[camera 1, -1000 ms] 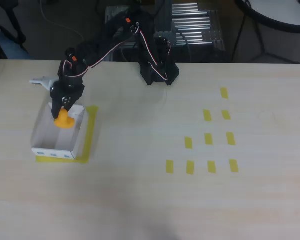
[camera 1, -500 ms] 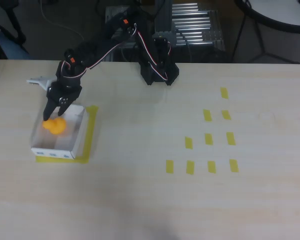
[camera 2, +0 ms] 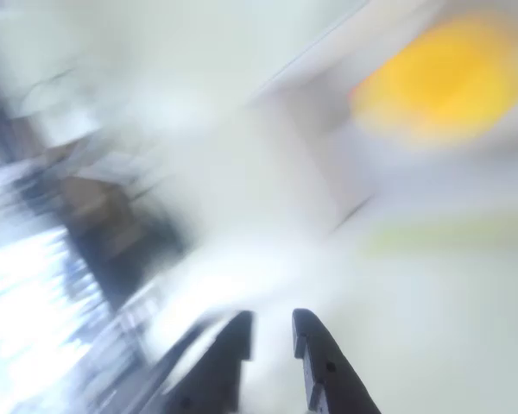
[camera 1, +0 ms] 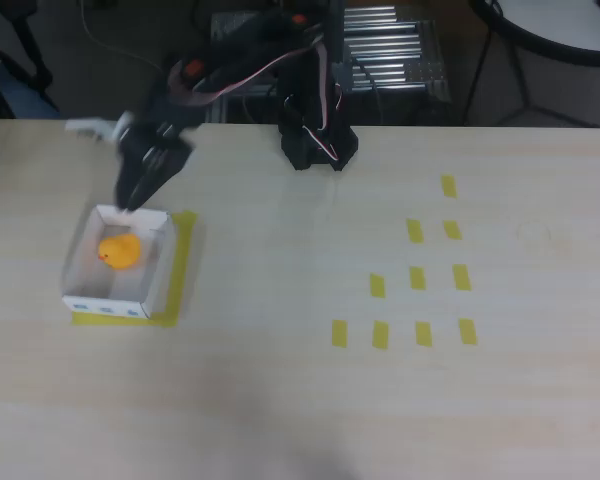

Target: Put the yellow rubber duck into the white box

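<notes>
The yellow rubber duck (camera 1: 119,250) lies inside the white box (camera 1: 105,300), which stands on the left of the table in the overhead view. My gripper (camera 1: 132,200) hangs, motion-blurred, above the box's far rim, apart from the duck. The wrist view is heavily smeared. In it the duck (camera 2: 440,82) is a yellow blob at the upper right inside the box's pale walls (camera 2: 319,155). At the bottom edge my gripper (camera 2: 272,326) has its two dark fingers close together, a thin slit between them and nothing held.
A yellow tape frame (camera 1: 183,260) borders the box on the table. Several small yellow tape rectangles (camera 1: 417,278) lie on the right half. The arm's black base (camera 1: 315,140) stands at the far edge, with a metal rack (camera 1: 390,60) behind it.
The gripper let the duck go into the box, then rose and pulled back toward the far edge. Its fingers have drawn together. The duck now rests alone in the box.
</notes>
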`<state>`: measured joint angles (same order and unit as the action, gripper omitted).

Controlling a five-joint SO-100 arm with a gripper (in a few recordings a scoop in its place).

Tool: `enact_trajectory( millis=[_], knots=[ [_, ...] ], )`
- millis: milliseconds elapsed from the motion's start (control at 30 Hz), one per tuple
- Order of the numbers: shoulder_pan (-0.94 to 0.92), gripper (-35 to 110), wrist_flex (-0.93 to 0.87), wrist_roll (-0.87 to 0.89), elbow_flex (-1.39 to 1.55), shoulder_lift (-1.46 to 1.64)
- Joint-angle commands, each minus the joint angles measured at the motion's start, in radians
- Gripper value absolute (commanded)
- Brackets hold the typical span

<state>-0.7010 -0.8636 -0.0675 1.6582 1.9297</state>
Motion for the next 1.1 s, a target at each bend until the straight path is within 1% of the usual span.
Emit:
enact_trajectory(
  millis=[0,67,167,267,367,467,567,833,1067],
  knots=[
    [0.291,0,0.077,0.123,0.222,0.624],
    [0.446,0,0.118,0.127,0.443,0.833],
    [0.611,0,0.114,0.202,0.796,1.097],
    [0.701,0,0.086,0.239,1.085,1.255],
    [0.735,0,0.032,0.293,1.261,1.328],
    [0.747,0,-0.071,0.362,1.325,1.361],
    [0.746,0,-0.12,0.373,1.37,1.405],
    [0.726,0,-0.184,0.364,1.394,1.407],
    [0.701,0,-0.192,0.373,1.393,1.407]
  ],
)
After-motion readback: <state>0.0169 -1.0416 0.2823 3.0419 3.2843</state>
